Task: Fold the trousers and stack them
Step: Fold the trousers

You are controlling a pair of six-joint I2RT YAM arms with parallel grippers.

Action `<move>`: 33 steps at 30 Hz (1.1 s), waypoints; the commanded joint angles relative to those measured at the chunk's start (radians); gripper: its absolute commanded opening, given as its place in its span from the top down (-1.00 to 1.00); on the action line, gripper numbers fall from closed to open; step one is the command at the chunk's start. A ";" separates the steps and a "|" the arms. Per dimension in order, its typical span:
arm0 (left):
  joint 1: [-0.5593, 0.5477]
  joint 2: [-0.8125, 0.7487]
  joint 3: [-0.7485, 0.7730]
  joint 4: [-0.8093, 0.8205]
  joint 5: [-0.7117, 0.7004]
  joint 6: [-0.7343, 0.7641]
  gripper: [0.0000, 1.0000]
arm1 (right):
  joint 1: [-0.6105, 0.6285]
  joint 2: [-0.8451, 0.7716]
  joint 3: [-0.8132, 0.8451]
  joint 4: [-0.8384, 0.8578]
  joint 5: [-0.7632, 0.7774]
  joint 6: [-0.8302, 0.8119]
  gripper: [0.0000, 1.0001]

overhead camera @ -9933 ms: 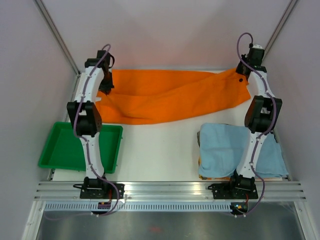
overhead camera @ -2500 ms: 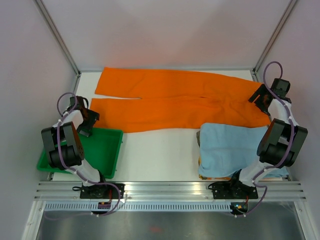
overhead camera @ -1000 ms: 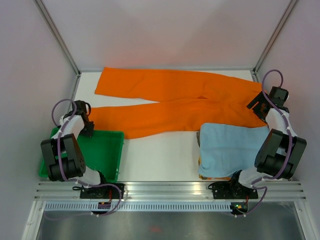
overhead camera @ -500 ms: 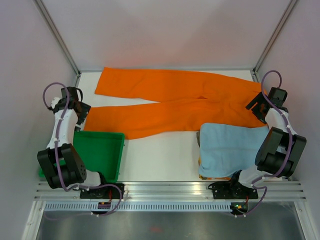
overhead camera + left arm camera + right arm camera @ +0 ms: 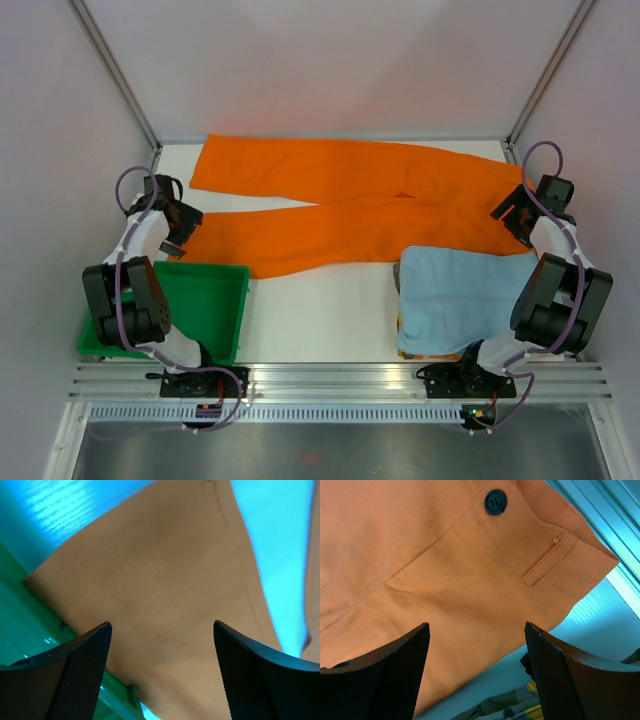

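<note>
Noted the trousers (image 5: 350,205) lying flat and full length across the far part of the surface (image 5: 320,310), waistband to the right, both legs running left and parted in a narrow V. No fold made as yet; nothing stacked.

Found the left pincer (image 5: 182,232) spread wide just over the cuff end of the nearer leg, beside the green tray (image 5: 215,267), holding nothing (left wrist view gives only flat fabric between the fingers (image 5: 75,672)). Found the right pincer (image 5: 508,210) likewise spread, over the waistband corner near the button (image 5: 495,501) and belt loop (image 5: 550,560), gripping nothing.

Saw the near waist edge meet the light blue cloth (image 5: 465,295); cannot tell whether touching or overlapping.

Judged: laying-out about done. All folding and stacking left to do, probably legs brought together first, then folds along the length, then placement.
</note>
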 commanded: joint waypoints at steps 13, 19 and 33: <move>-0.024 0.237 -0.057 0.017 -0.021 -0.100 -0.35 | -0.003 0.019 0.000 0.021 0.023 0.007 -0.67; -0.030 0.291 -0.028 0.043 -0.043 -0.083 0.02 | -0.003 0.021 0.009 0.015 0.037 0.002 -0.67; -0.029 0.441 0.220 0.040 -0.086 0.009 0.95 | -0.003 0.015 0.010 0.006 0.058 0.007 -0.66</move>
